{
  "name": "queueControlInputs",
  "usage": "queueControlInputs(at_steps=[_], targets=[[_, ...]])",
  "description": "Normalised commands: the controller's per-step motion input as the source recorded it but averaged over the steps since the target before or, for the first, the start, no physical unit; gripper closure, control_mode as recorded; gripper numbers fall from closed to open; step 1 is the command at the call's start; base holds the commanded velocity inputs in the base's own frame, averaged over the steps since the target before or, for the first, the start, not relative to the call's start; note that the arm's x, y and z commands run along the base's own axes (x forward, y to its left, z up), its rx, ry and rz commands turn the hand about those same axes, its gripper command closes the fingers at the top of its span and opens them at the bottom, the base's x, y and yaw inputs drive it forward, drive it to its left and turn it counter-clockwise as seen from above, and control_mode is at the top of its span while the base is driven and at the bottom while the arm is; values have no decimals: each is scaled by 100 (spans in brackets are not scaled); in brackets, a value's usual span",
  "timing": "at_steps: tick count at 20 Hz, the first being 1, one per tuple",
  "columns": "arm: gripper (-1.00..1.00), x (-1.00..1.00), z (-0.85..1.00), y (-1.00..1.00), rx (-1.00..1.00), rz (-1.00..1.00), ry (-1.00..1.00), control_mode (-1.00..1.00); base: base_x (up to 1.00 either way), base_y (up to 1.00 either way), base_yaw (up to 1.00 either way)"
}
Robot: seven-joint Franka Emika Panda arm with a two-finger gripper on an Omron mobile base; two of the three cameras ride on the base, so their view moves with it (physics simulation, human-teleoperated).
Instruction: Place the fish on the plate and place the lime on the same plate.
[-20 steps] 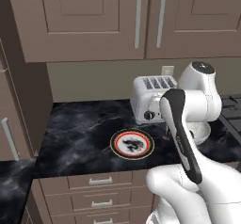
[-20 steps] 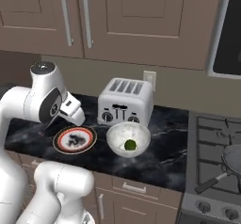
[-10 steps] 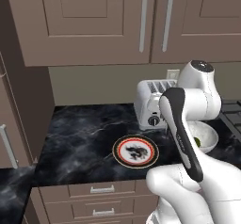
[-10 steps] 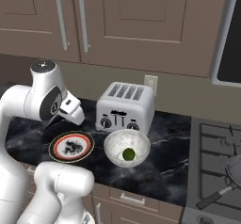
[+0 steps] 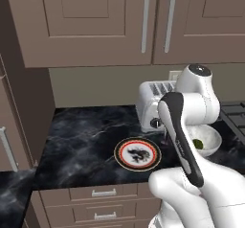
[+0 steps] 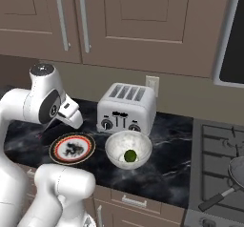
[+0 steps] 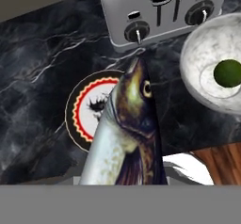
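My gripper [image 6: 76, 121] hangs over the black marble counter [image 5: 81, 141], just above the plate [image 5: 138, 153]. I have the fish [image 7: 126, 133] in hand: in the hand view it juts out from between the fingers, head forward, eye up, its body covering the right half of the plate's white centre. The fingertips themselves are hidden behind the fish, so I cannot tell how wide they stand, only that the fish is carried and held clear of the plate. The plate sits near the counter's front edge, in front of and to the left of the toaster [image 6: 127, 108]. The lime [image 6: 129, 155] lies in the white bowl [image 6: 128, 148], which stands just right of the plate and in front of the toaster. A stove [image 6: 224, 154] with a pan [image 6: 233, 178] is at the far right
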Motion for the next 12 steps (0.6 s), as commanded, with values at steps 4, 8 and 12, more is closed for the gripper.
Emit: queueControlInputs(at_steps=[4,8,12], targets=[[100,11,3,46,-4,3,35,-100,0,0,0],[100,0,6,22,-6,0,37,-100,0,0,0],[100,5,-22,0,-1,0,10,-100,0,0,0]])
